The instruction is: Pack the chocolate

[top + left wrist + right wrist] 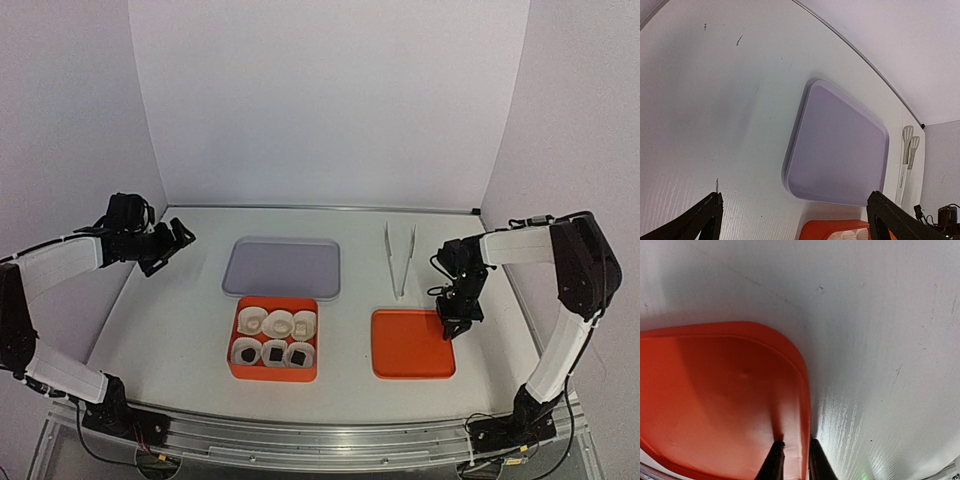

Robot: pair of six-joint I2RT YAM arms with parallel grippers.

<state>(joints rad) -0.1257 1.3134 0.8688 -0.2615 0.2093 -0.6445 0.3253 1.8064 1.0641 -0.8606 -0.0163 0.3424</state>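
Nearest the arm bases, a little left of the middle of the white table [180,330], sits the shallow orange plastic box [232,372]. All six small chocolate chunks [273,352] are in it, each in one of the white crinkled paper cups [244,318]: three dark ones in the near row, three cream-white ones in the far row. Just right of the box, with a strip of table between them, lies the flat orange plastic lid [405,350], roughly level with it.

My right gripper [450,326] is down on the lid's right edge. From the wrist view its two fingers [774,462] stand either side of the raised rim and are closing on it, one inside the lid and one outside.

What matters to me is this: the box lies straight to the left of that gripper, across the whole width of the lid. Lid and box look squared up to each other, so I judge that a plain carry leftward, with little turning, would bring one over the other. The right arm is the one at the lid; the left is well away from it.

Farther off, the rounded lavender plastic tray [283,268] lies just beyond the box, and the white plastic tongs [400,262] lie beyond the lid, running near to far. Far out on the left, my left gripper [178,240] hovers above the table with its fingers spread wide, holding nothing.
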